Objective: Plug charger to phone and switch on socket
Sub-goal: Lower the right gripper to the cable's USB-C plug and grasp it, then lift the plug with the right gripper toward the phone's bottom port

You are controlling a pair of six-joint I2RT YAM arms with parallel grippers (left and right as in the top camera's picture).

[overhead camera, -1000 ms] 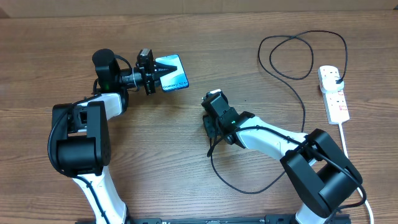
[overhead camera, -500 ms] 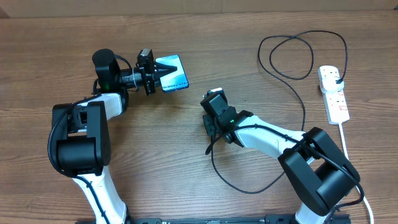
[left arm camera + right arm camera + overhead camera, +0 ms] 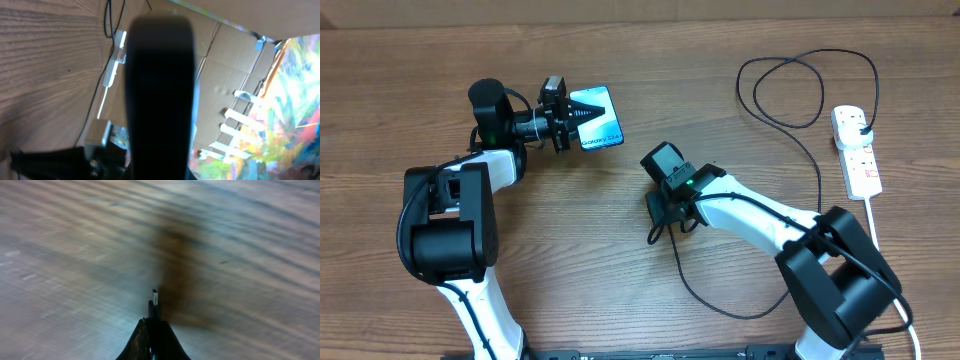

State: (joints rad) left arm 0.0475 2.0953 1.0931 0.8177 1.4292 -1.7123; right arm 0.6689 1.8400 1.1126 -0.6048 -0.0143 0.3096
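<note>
The phone (image 3: 606,127) has its lit light-blue screen up at the back left. My left gripper (image 3: 582,116) is shut on its left end. In the left wrist view the phone is a broad dark bar (image 3: 160,85) filling the middle. My right gripper (image 3: 660,212) is at the table's middle, shut on the charger's connector end. In the right wrist view the tiny tip (image 3: 155,296) sticks out past my closed fingers (image 3: 145,337) above the wood. The black charger cable (image 3: 817,190) loops right and back to its plug (image 3: 861,124) in the white socket (image 3: 861,165).
The socket's thick white cord (image 3: 878,240) runs down the right edge. The cable lies in loops at the back right (image 3: 790,85) and near the front (image 3: 720,305). The socket also shows in the left wrist view (image 3: 114,62), with cardboard boxes behind it.
My right wrist has turned and shifted slightly, pulling the cable; the front loop has slid to the right and the right stretch has straightened. The left arm and the phone have not moved.
</note>
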